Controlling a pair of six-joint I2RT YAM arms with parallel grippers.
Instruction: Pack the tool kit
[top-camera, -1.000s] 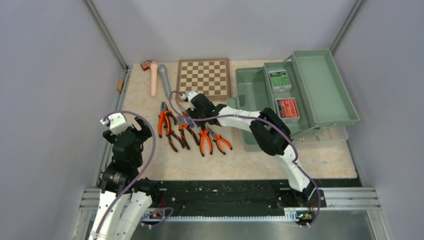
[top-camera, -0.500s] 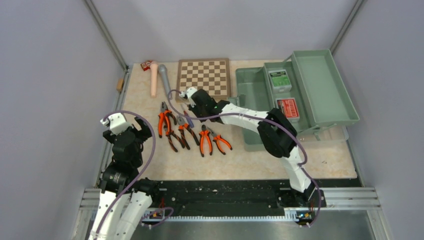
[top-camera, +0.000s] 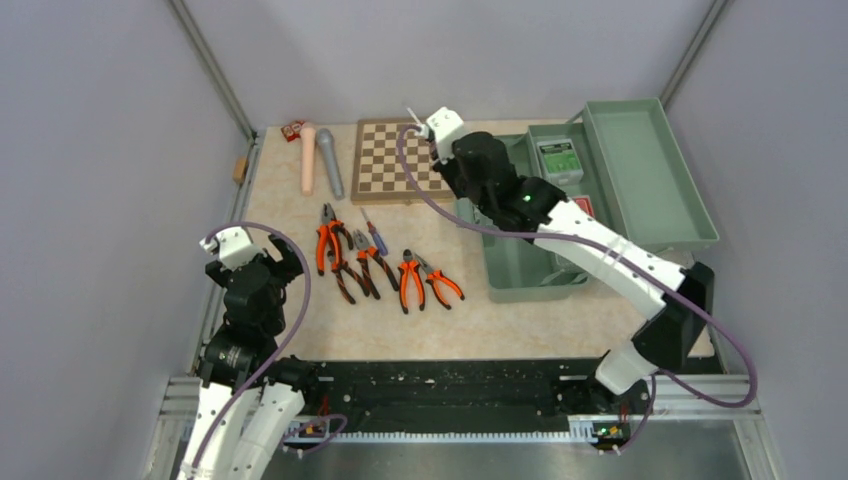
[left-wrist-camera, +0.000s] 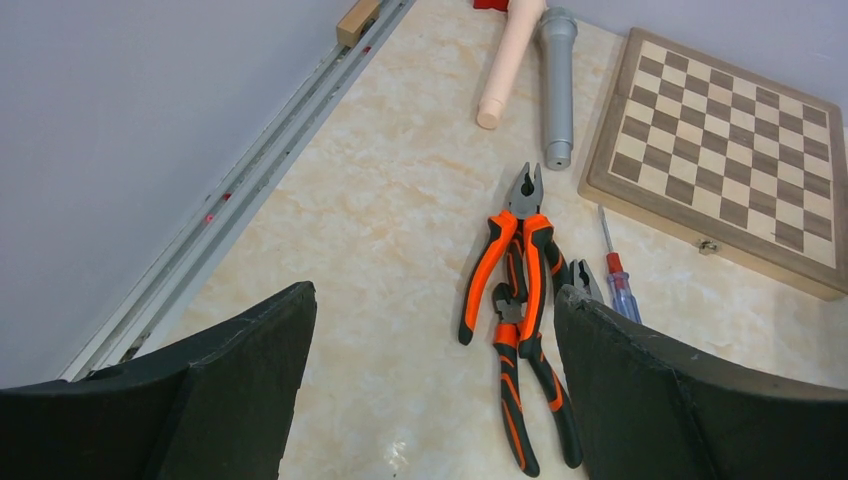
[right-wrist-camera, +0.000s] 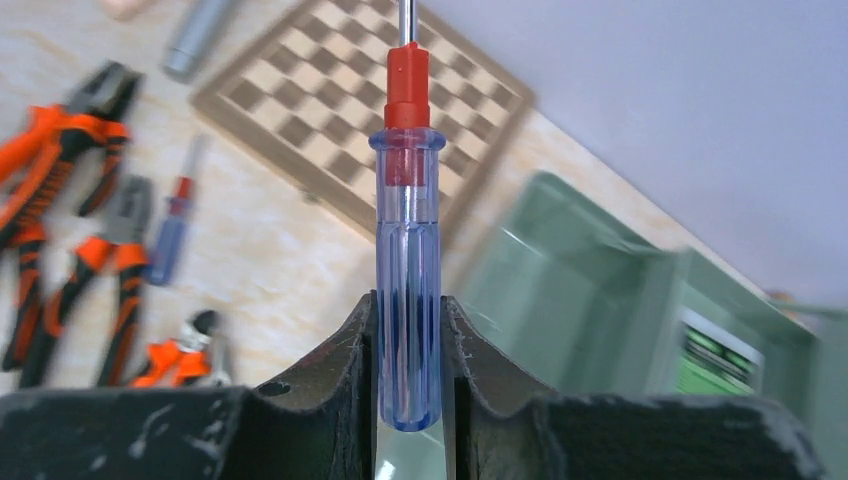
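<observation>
1. The right gripper clamps the blue screwdriver by its handle, held high near the open toolbox, apparently for stowing.
2. The left gripper hangs spread, empty, near the pliers.

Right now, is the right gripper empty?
No: the right gripper is shut on a blue-handled screwdriver, whose red collar and shaft stick out past the jaws.

Pale beige marbled surface. Bears at the far edge a pink cylinder beside a grey cylinder, then a brown wooden chessboard; nearer, orange-handled pliers and a blue-and-red screwdriver; at right, a sage-green plastic toolbox.
</observation>
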